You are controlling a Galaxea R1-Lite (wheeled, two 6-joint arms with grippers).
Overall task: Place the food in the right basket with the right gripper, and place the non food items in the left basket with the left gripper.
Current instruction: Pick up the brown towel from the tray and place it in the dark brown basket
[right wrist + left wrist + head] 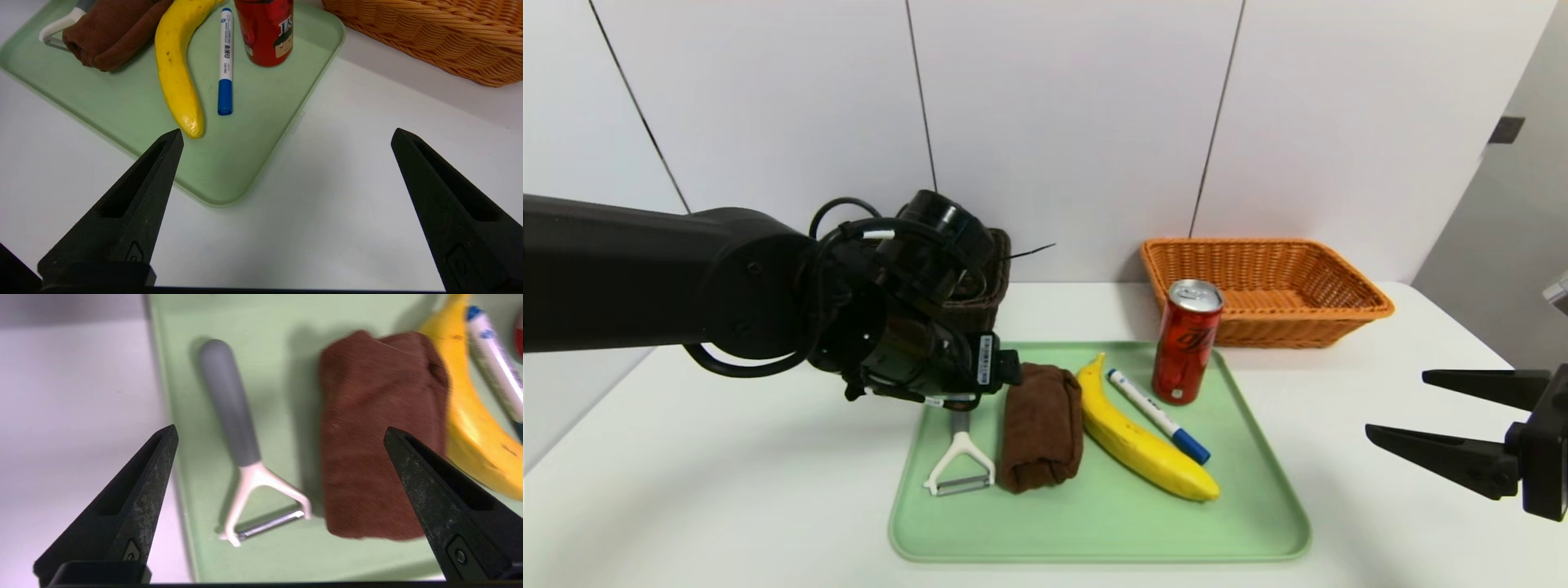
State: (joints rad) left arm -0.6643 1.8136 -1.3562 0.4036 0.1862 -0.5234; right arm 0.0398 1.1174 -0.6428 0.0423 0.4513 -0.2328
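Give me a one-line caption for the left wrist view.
Open left pincer above a green tray holding a peeler, brown cloth and banana.

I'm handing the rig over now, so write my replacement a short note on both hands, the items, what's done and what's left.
Left hand: open, empty, above the peeler at the tray's left edge.
Right hand: open, empty, parked over the table right of the tray.
On the tray, none sorted yet: peeler, brown cloth, banana, marker, red can.
Orange basket looks empty; the dark basket is mostly hidden behind the left arm.
Left: banana and can to the orange basket, the rest to the dark one.
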